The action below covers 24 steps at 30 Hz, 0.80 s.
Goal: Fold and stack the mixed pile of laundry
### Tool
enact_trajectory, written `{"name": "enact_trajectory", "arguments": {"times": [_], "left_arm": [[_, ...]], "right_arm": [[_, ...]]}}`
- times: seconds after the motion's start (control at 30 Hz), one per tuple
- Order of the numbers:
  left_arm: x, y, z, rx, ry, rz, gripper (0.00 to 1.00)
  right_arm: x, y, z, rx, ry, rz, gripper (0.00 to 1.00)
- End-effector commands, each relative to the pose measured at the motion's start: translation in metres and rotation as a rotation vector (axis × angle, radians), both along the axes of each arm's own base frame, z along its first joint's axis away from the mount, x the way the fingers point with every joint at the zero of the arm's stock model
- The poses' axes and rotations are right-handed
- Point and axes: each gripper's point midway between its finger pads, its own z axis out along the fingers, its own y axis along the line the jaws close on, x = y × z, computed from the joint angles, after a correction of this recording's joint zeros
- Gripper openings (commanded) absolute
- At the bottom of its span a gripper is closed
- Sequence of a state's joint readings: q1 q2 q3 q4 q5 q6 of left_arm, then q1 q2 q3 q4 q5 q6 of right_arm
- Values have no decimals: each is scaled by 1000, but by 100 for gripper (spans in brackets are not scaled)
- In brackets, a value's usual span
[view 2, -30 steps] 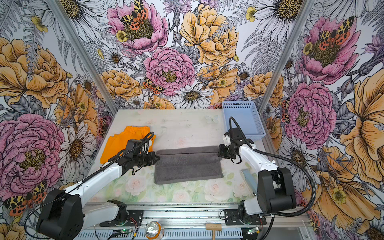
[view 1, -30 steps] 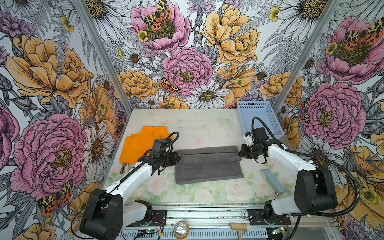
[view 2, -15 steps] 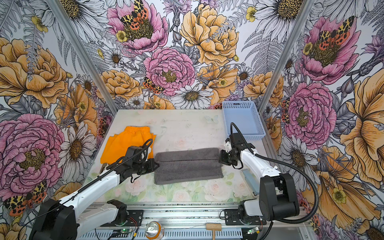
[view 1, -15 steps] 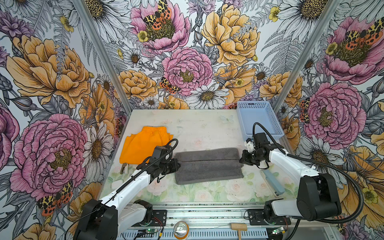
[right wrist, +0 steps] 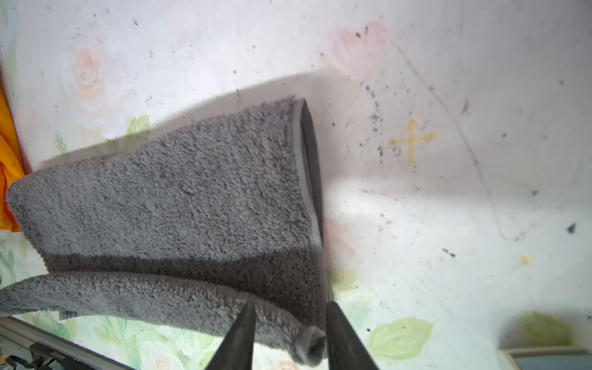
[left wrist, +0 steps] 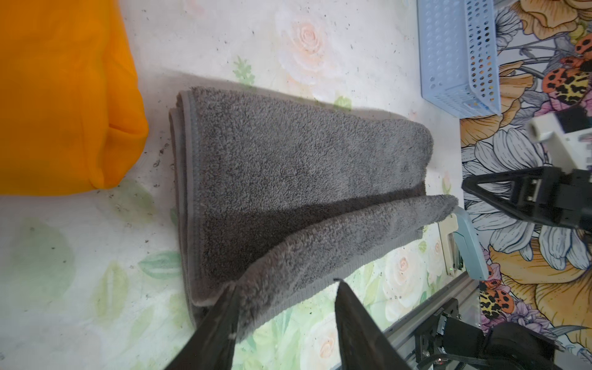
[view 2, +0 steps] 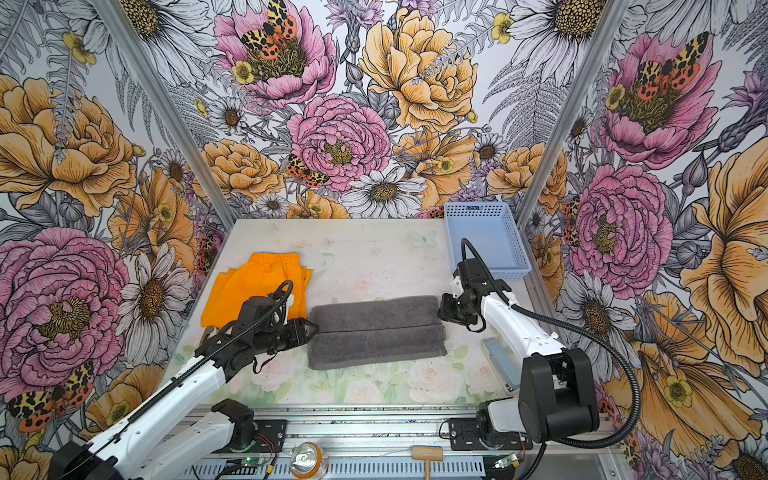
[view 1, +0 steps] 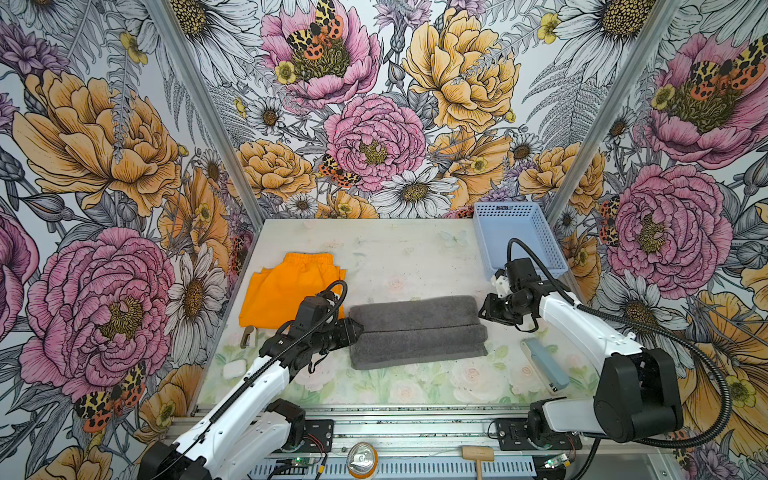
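Both pairs stood apart: left fingers at 9 o'clock of the towel, right fingers at 3 o'clock, apparently so the fold could settle flat.

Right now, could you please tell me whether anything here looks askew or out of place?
The dark grey towel is folded unevenly: its near layer juts past the far one at the right end, and in the left wrist view that layer's edge looks lifted. Dark specks dot the table.
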State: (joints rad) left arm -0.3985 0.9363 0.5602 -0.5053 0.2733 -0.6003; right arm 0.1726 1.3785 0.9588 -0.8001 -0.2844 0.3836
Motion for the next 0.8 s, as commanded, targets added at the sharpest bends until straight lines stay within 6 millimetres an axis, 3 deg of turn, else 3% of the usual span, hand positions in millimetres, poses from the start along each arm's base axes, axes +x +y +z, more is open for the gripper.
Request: {"name": "enact_trajectory", "arguments": {"times": [0.0,0.13,0.23,0.43,0.6,0.67,0.77], "left_arm": [[23,-3,2,45,-35,-4,50],[38,-11,-13,77,-16,-41,50],[36,-22,-31,80,51,-92,48],[0,-44,-40,53,131,-150,47],[-32,-39,-40,19,174,-112,47],[-36,-32,-39,19,169,-84,46],[-29,-20,-39,38,152,-30,47]], "right_arm": [[17,12,5,-36,-42,49,39],[26,27,-8,-21,-36,87,40],[23,36,-25,-7,19,115,40],[-29,45,-42,53,138,119,39],[-66,41,-37,64,181,100,39],[-68,38,-33,50,171,97,39],[-55,34,-30,11,146,91,40]]}}
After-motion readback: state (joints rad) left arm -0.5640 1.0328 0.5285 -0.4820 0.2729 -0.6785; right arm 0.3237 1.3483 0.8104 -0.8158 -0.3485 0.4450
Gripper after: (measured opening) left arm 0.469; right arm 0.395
